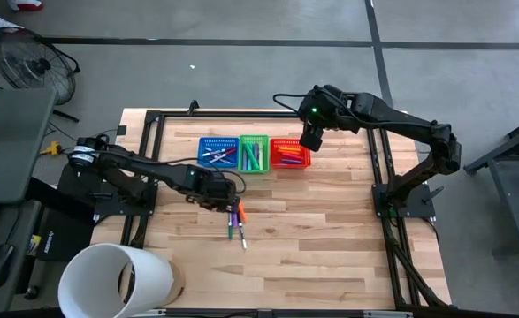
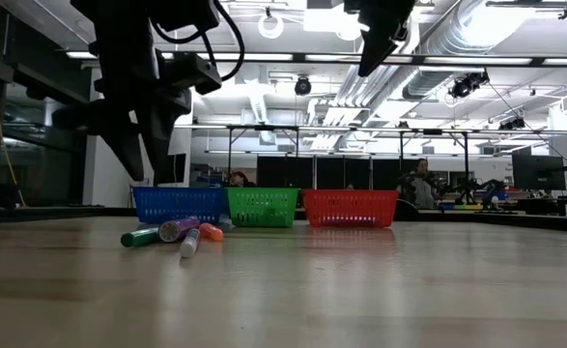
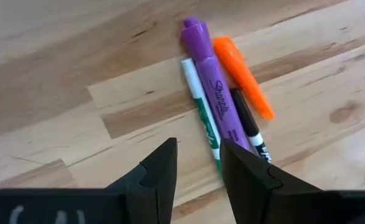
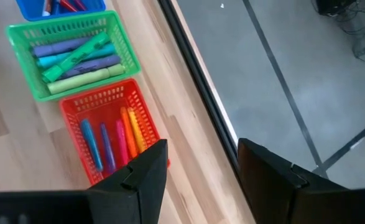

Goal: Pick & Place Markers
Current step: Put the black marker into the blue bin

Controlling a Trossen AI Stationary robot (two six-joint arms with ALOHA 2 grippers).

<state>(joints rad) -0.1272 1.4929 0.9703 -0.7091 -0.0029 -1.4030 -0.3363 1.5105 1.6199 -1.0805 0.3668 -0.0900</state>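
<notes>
A white cylindrical bin (image 1: 118,281) is seen at the near left corner of the wooden table (image 1: 330,238). Toward the middle of the table, somewhat left of centre, a small cluster of loose markers (image 1: 237,219) is laid flat on the wood; in the left wrist view these are made out as a purple Sharpie highlighter (image 3: 214,93), an orange highlighter (image 3: 242,76) just beside it, a thin white-and-green pen (image 3: 202,115) touching its other side, and a black-and-white pen (image 3: 250,130) partly hidden behind a fingertip. The left gripper (image 1: 226,196) is held just above the table at the left end of that cluster, its fingers (image 3: 160,177) parted by a narrow gap and closed on nothing, with the ends of the pens lying just ahead of the tips. Farther back, three mesh baskets are lined up side by side near the far edge: a blue basket (image 1: 217,153) on the left, a green basket (image 1: 254,152) in the middle and a red basket (image 1: 290,153) on the right, each with markers lying in it; purple, teal and green ones are seen in the green basket and blue, pink, orange and yellow ones in the red. The right gripper (image 1: 311,138) is held high, just beyond the right end of the red basket toward the far right of the table, its fingers (image 4: 142,177) spread apart and empty
</notes>
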